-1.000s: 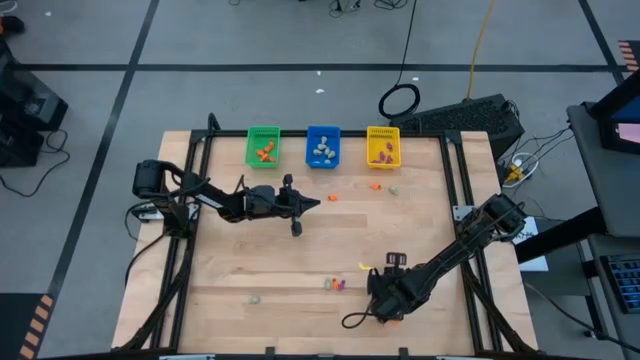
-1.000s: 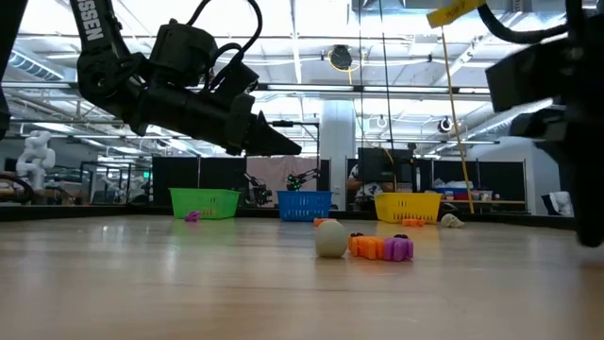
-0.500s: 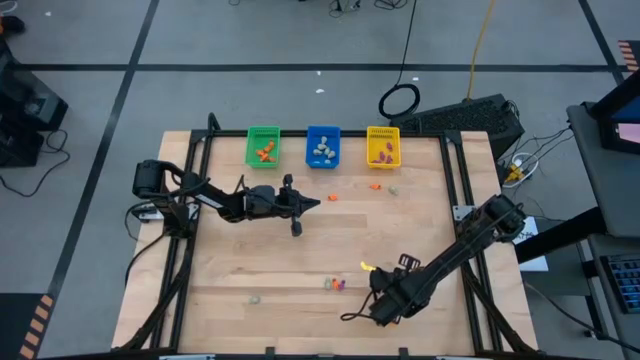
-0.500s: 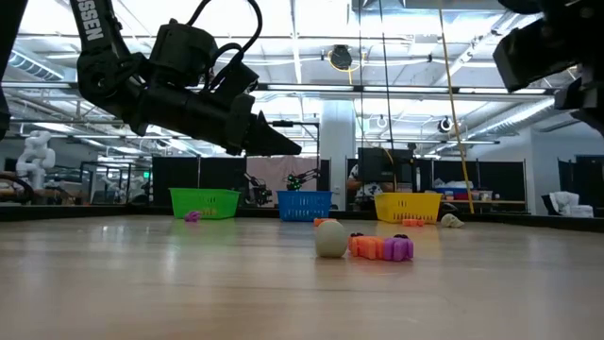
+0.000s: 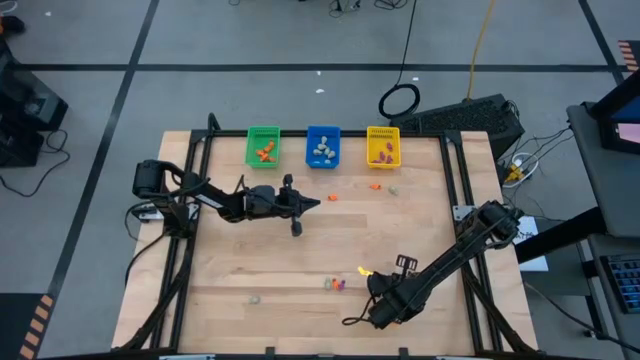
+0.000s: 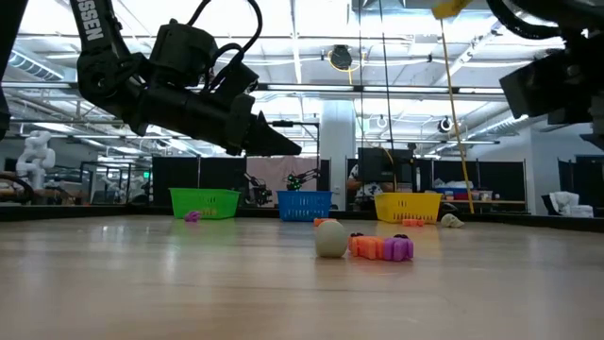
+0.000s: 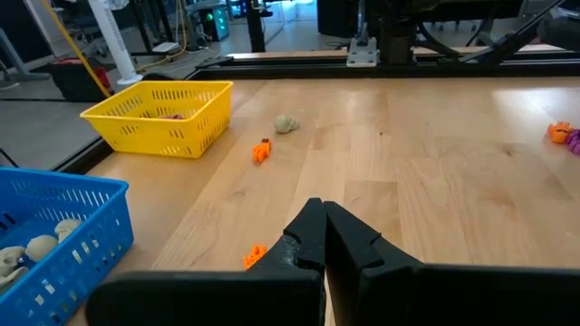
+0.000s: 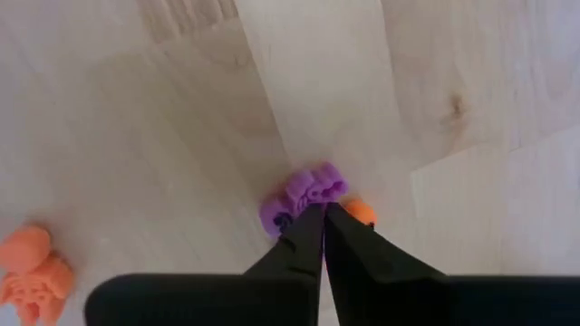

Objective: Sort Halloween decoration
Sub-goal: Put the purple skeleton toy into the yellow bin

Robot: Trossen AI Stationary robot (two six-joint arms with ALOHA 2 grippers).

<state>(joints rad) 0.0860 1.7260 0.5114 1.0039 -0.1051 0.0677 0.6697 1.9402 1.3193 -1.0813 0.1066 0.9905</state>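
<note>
Right wrist view looks down past the right hand [image 8: 323, 212], shut tight on nothing, above a purple trinket [image 8: 304, 194] touching an orange bit. An orange trinket [image 8: 32, 264] lies near. This cluster of Halloween decoration sits on the bench [image 5: 250, 250], well apart from the blue bin [image 6: 304, 204]; more pieces lie near that bin and inside it.

The pieces look like light, stiff moulded plastic, likely to skid or flip, so pinch low across the purple body with the fingers clear of its neighbour.

The left hand [image 7: 319, 210], closed and empty, hovers near the blue bin. Its arm shows the white letters "SSEN" [image 6: 90, 19]; the trinkets carry no writing.
</note>
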